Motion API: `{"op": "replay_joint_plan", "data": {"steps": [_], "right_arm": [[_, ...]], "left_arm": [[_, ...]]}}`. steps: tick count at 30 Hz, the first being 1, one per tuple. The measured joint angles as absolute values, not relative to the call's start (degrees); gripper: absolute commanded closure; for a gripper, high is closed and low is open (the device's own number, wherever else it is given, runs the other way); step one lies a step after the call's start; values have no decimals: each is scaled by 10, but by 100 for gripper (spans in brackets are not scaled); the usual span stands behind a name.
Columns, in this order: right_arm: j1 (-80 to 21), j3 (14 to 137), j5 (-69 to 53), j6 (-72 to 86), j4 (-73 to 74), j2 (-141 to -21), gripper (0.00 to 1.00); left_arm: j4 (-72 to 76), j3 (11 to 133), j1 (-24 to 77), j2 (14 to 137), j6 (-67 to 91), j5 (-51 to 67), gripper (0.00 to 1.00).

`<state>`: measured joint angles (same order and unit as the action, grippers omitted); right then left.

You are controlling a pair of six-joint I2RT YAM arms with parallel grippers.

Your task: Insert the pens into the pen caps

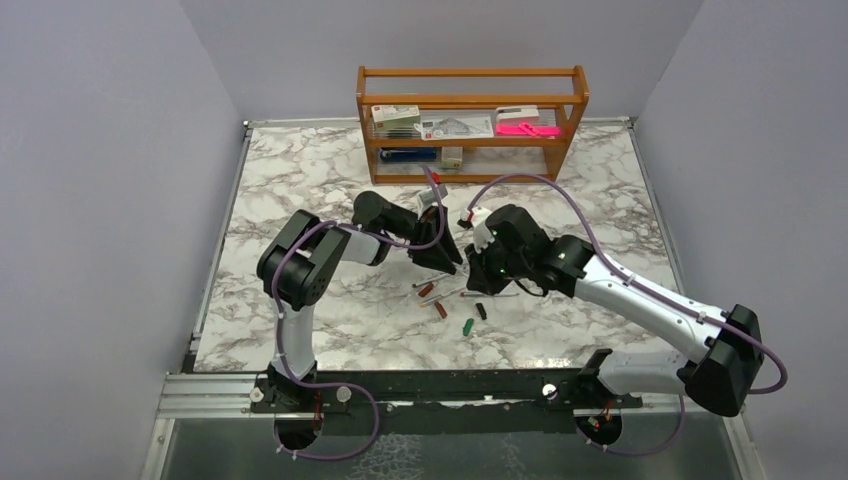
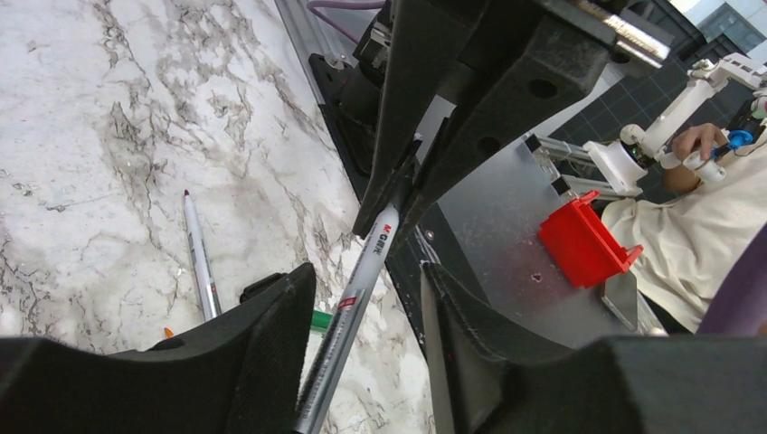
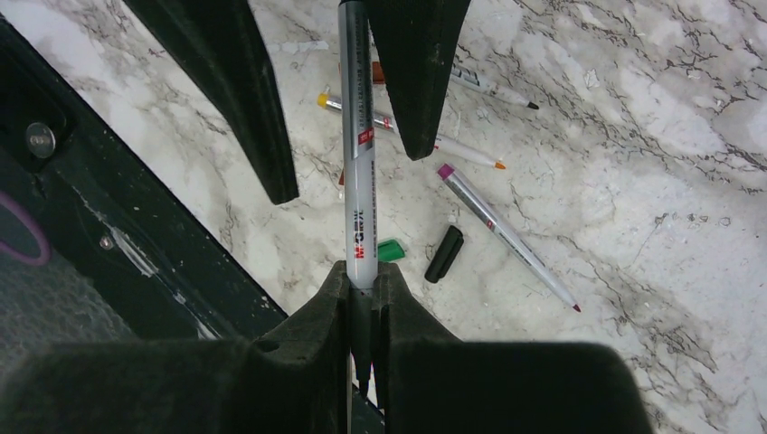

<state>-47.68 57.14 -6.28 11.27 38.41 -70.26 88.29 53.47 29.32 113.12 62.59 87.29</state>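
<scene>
My right gripper (image 3: 362, 276) is shut on one end of a silvery-grey pen (image 3: 358, 163) and holds it above the table. The pen runs between the fingers (image 3: 258, 99) of my left gripper (image 2: 366, 271), which is open around it; the pen (image 2: 357, 289) lies close to the left finger. In the top view the two grippers (image 1: 440, 255) (image 1: 478, 262) meet at mid-table. Below them lie loose pens (image 3: 506, 235) (image 2: 201, 262), a green cap (image 3: 391, 250), a black cap (image 3: 444, 253) and red-brown caps (image 1: 440, 310).
A wooden shelf (image 1: 470, 120) at the back holds boxes and a flat pink object (image 1: 527, 129). The table's metal front rail (image 1: 420, 392) runs along the near edge. A red bin (image 2: 588, 244) stands beyond the table.
</scene>
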Motion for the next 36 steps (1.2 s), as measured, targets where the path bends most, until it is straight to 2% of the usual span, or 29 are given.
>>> {"op": "replay_joint_plan", "data": {"steps": [4, 9, 11, 14, 17, 21, 24, 28, 34, 35, 36], "right_arm": [[-477, 571, -64, 113, 387, -700, 99], [-477, 580, -58, 113, 394, -696, 99], [-477, 590, -50, 113, 394, -693, 99], [-476, 601, -41, 113, 392, -685, 99], [-476, 602, -38, 113, 390, -681, 99], [-476, 602, -38, 113, 390, -681, 99], [-476, 601, -38, 112, 390, -681, 99], [-477, 600, -44, 111, 389, -684, 99], [-477, 599, -47, 93, 394, -699, 99], [-477, 599, -47, 92, 394, -701, 99], [-477, 599, -47, 91, 394, -702, 99]], "left_arm": [[883, 535, 294, 1139, 627, 873, 55], [883, 534, 294, 1140, 623, 875, 36], [883, 528, 294, 1140, 619, 877, 36], [883, 525, 294, 1140, 618, 880, 53], [883, 525, 294, 1140, 618, 882, 64], [883, 525, 294, 1140, 618, 884, 66], [883, 525, 295, 1140, 618, 884, 75], [882, 525, 297, 1140, 620, 884, 100], [883, 525, 297, 1140, 625, 900, 100], [883, 525, 297, 1140, 625, 900, 86], [883, 525, 297, 1140, 625, 900, 67]]}}
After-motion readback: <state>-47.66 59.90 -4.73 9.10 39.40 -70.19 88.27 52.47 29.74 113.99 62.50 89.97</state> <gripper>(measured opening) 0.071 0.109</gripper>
